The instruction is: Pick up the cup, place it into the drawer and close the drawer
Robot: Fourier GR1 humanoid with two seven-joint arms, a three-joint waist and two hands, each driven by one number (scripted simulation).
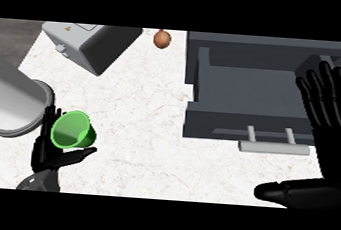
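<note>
Big white marble counter point(144, 115) fills the view. At its right sits the grey drawer point(249, 92), pulled open, handle point(273, 148) facing us. The right hand point(328, 123) stands beside it, fingers straight and spread, thumb out low. Far left, the left hand point(52, 154) is open beside the green cup point(72, 130), standing upright. Up top, a grey appliance point(90, 43) and a small brown egg-shaped thing point(161, 39).

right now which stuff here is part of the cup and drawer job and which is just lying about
Part of the job:
- green cup, standing at the open left hand
- open grey drawer
- right hand, open beside the drawer

Just lying about:
- grey box-shaped appliance
- small brown object, too small to identify
</note>
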